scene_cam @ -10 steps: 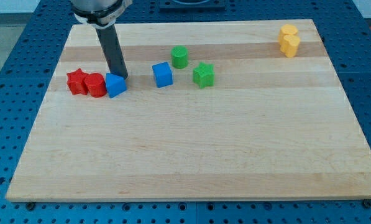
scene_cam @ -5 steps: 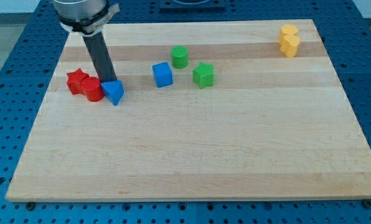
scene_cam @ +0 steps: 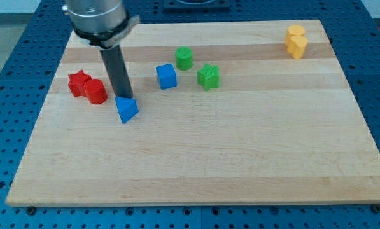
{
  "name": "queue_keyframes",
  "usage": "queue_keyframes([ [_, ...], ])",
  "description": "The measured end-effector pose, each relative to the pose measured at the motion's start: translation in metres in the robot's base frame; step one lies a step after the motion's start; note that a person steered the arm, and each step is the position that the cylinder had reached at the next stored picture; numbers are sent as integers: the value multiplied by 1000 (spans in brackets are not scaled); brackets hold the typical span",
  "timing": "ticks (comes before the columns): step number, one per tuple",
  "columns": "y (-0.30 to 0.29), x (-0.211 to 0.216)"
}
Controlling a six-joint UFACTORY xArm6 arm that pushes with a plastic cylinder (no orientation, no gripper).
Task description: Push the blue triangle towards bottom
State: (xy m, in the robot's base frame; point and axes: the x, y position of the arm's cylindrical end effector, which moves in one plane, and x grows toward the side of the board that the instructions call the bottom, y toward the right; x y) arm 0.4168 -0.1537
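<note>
Where no writing shows, my tip [scene_cam: 124,96] against blue triangle [scene_cam: 127,109].

The blue triangle [scene_cam: 127,109] has slid toward the view's bottom and slightly right, away from the red cylinder [scene_cam: 97,91] it earlier touched. My tip [scene_cam: 124,97] followed, now at the triangle's top edge, below-right of that cylinder.

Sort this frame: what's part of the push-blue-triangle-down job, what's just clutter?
In the job:
blue triangle
my tip, at the triangle's top edge

Lying about:
red star
red cylinder
blue cube
green cylinder
green star
two yellow blocks
</note>
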Motion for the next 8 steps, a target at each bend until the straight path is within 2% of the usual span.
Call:
queue_keyframes([
  [2, -1, 0],
  [3, -34, -2],
  [6, -34, -1],
  [7, -15, 58],
  [8, -11, 76],
])
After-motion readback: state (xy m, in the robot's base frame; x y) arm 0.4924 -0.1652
